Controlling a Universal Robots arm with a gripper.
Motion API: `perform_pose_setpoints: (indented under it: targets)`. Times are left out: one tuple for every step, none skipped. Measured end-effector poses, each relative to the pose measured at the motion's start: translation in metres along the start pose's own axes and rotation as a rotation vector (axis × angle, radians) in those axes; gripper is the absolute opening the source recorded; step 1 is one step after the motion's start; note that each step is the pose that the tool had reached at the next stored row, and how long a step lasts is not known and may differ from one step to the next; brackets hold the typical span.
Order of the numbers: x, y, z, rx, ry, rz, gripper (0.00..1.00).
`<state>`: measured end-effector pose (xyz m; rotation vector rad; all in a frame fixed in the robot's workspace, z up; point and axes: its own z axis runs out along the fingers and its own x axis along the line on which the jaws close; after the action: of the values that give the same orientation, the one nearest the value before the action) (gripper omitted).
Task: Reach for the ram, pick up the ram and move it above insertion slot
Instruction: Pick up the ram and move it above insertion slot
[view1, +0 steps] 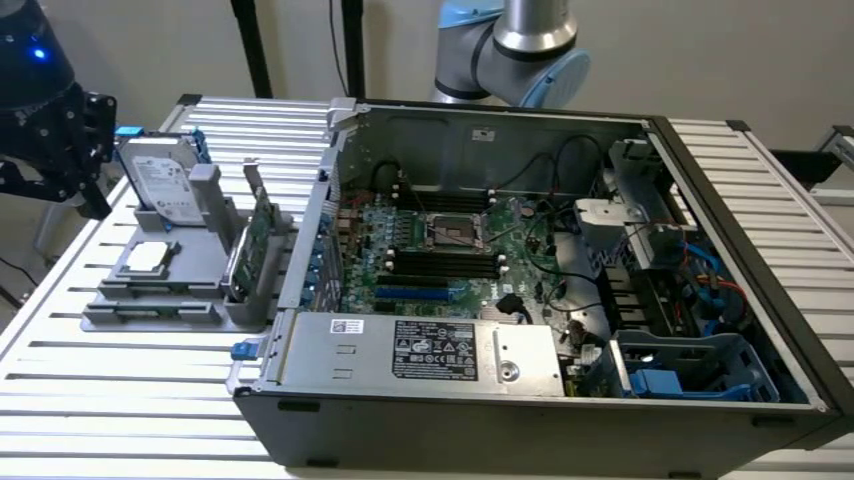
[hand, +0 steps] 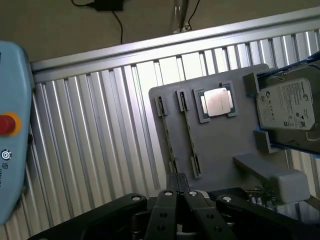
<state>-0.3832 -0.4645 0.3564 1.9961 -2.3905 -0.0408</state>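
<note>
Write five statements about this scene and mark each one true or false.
1. The computer case is open, with its motherboard showing. True.
2. The hard drive lies inside the case. False: it stands in the grey holder beside the case, at the exterior view's left.
3. A processor chip lies flat on the grey holder. True.
4. The gripper is down among the motherboard's slots. False: it hangs over the grey holder, outside the case.
5. The green card lies flat on the slatted table. False: it stands on edge in the grey holder.
</note>
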Motion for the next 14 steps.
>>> perform_pose_setpoints:
  targets:
    - [0.0000, 0.0000, 0.0000, 0.0001, 0.0004, -0.011, 0.11]
    - [0.0000, 0.0000, 0.0001, 0.0001, 0.0008, -0.022, 0.11]
    - [0.0000, 0.0000, 0.0001, 0.0001, 0.0011, -0.032, 0.11]
    - [0.0000, -0.0001, 0.0001, 0.0001, 0.0014, -0.043, 0.11]
    - [0.0000, -0.0001, 0.0002, 0.0002, 0.0016, -0.052, 0.11]
    - [-0.0001, -0.0001, 0.0003, 0.0002, 0.0020, -0.062, 0.11]
    - [-0.0001, -0.0001, 0.0005, 0.0004, 0.0024, -0.073, 0.11]
    - [-0.0002, -0.0001, 0.0008, 0.0009, 0.0028, -0.085, 0.11]
    - [-0.0002, -0.0001, 0.0011, 0.0015, 0.0032, -0.097, 0.11]
    - [-0.0002, -0.0001, 0.0016, 0.0023, 0.0035, -0.110, 0.11]
    - [-0.0003, -0.0001, 0.0020, 0.0031, 0.0039, -0.124, 0.11]
    - [-0.0003, -0.0001, 0.0023, 0.0037, 0.0044, -0.137, 0.11]
    - [-0.0004, -0.0001, 0.0027, 0.0044, 0.0048, -0.150, 0.11]
    - [-0.0004, -0.0001, 0.0032, 0.0053, 0.0051, -0.164, 0.11]
